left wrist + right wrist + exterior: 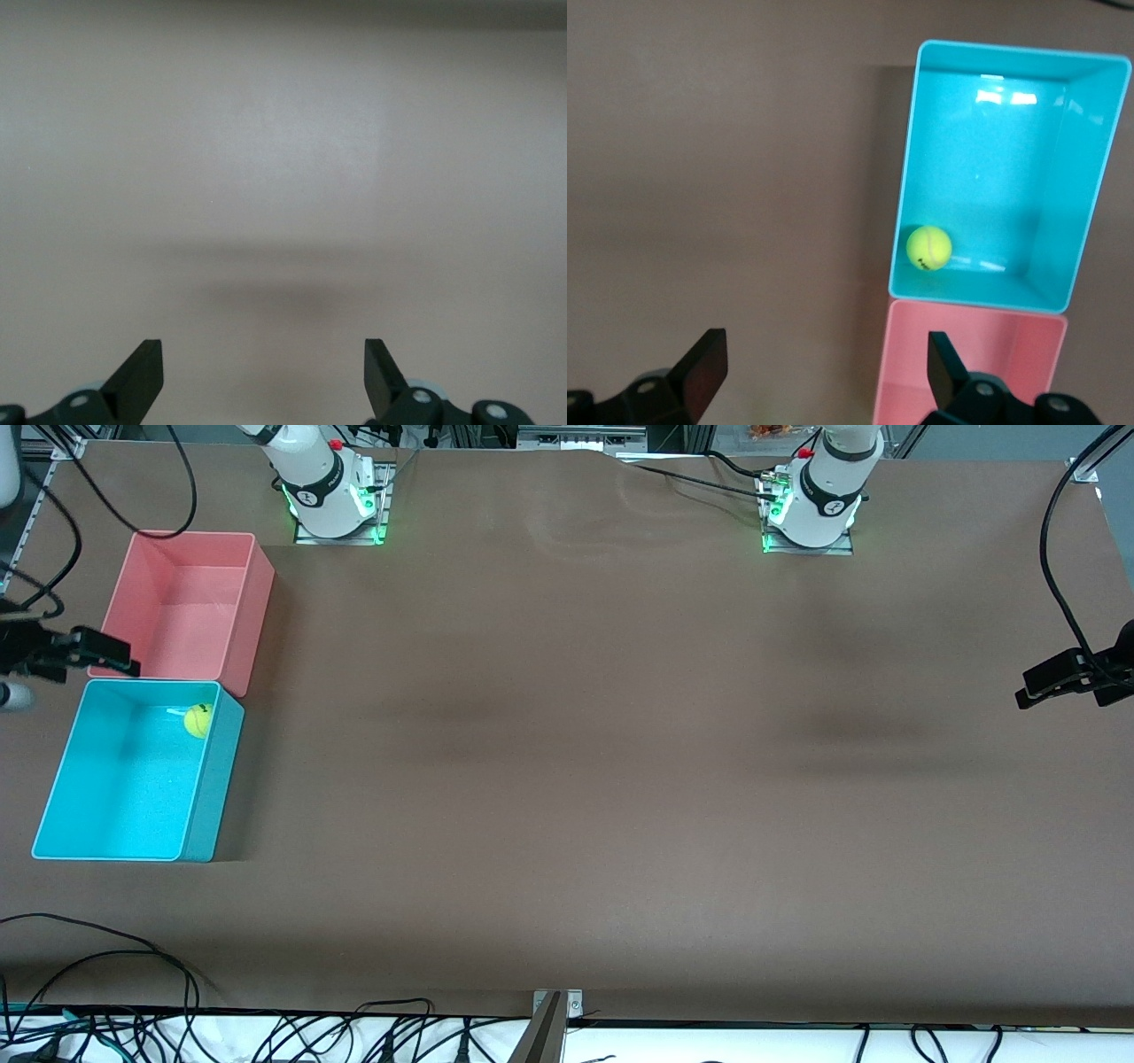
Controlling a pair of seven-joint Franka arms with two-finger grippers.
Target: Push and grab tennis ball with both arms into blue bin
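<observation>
- Table (567,779) is covered with a flat brown mat, smooth and matte, with a light wrinkle near the arms' bases; black cables lie along its edge nearest to the front camera
- Two bins stand at the right arm's end of the table, touching end to end: one blue bin (213,779) and one pink bin (252,611), both rectangular, of thin plastic, open at the top; the pink one is farther from the front camera
- One tennis ball (198,720), small, fuzzy, yellow-green, lies inside the blue bin, in the corner next to the pink bin
- Two white arms have green-lit bases
- Right gripper (111,657) hovers just beside the bins, its black fingers (700,372) spread wide and holding nothing
- Left gripper (1041,689) waits over the left arm's end of the table, its fingers (142,376) also spread apart, with only bare mat below
</observation>
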